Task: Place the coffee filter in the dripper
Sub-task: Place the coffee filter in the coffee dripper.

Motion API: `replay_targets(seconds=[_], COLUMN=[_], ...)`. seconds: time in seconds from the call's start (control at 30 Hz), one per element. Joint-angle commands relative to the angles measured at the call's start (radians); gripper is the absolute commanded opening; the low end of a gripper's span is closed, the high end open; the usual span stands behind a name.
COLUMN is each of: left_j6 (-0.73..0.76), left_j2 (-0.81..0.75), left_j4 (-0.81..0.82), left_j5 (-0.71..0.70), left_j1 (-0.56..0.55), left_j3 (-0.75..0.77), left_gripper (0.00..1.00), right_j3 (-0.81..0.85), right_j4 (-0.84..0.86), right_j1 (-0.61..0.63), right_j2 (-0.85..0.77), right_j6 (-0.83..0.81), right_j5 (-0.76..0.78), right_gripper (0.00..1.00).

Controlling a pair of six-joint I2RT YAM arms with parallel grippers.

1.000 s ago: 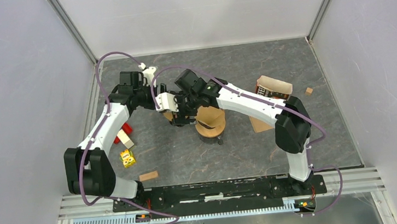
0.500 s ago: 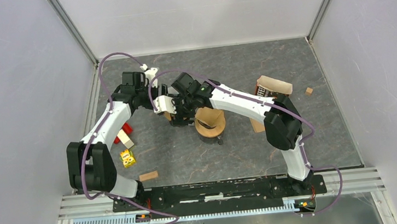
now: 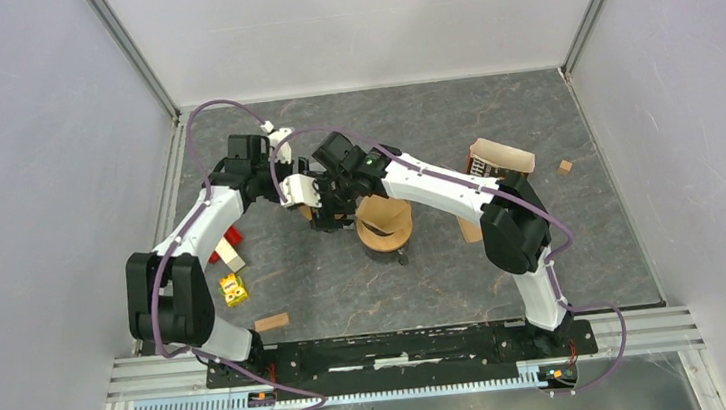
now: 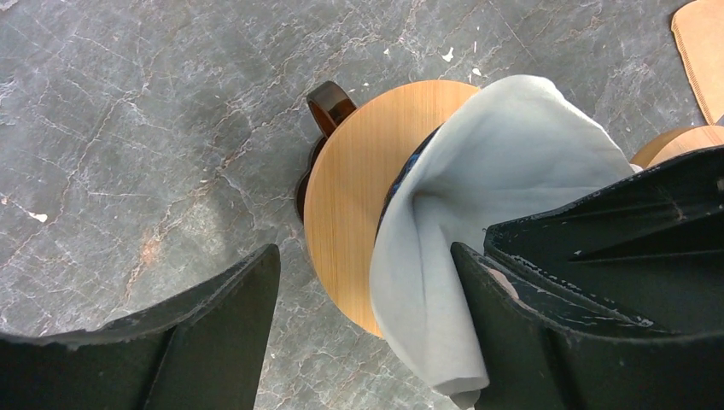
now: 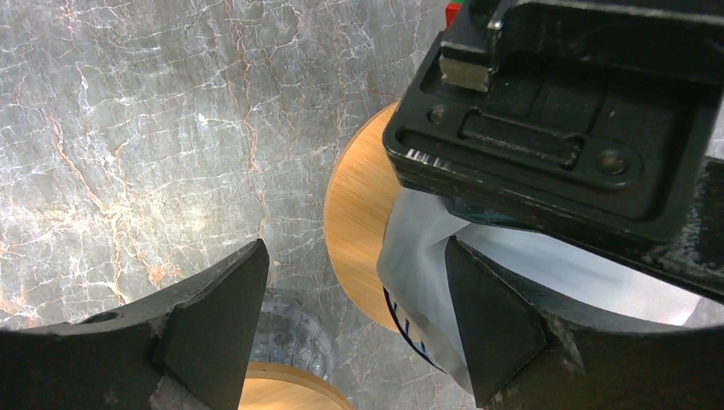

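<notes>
The dripper (image 4: 359,188) is a round wooden collar with a dark handle, standing on the grey marble table top. A white coffee filter (image 4: 504,171) sits in its cone, and its loose edge bulges out over the collar. My left gripper (image 4: 363,342) hangs open above it, its right finger against the filter's fold. The right gripper (image 5: 350,333) is open too, with the filter (image 5: 418,256) against its right finger and the collar (image 5: 359,213) between the jaws. In the top view both grippers crowd over the dripper (image 3: 309,211) and hide most of it.
A second wooden-collared glass vessel (image 3: 383,219) stands just right of the grippers. To the right of it lie a cardboard box (image 3: 501,158), a flat brown piece (image 3: 477,226) and a small cube (image 3: 564,166). At left sit red and cream blocks (image 3: 227,243), a yellow block (image 3: 235,291) and a wooden block (image 3: 272,322).
Both arms have sunk slightly over the dripper, and the right arm's elbow has swung left. Both grippers stay open.
</notes>
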Motion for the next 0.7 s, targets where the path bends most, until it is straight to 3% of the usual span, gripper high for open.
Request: replay_targets(seconds=[0.0, 0.67], left_j6=[0.05, 0.057], left_j2=[0.017, 0.001], left_j4=[0.035, 0.01], left_j5=[0.011, 0.016], left_j1=[-0.004, -0.004], left_j3=[-0.005, 0.048], left_gripper=[0.79, 0.8], right_j3=[0.039, 0.087], right_j4=[-0.004, -0.026], right_j1=[-0.005, -0.004], right_j2=[0.02, 0.001], right_j6=[-0.013, -0.015], right_j5=[-0.001, 0.01], right_gripper=[0.82, 0.83])
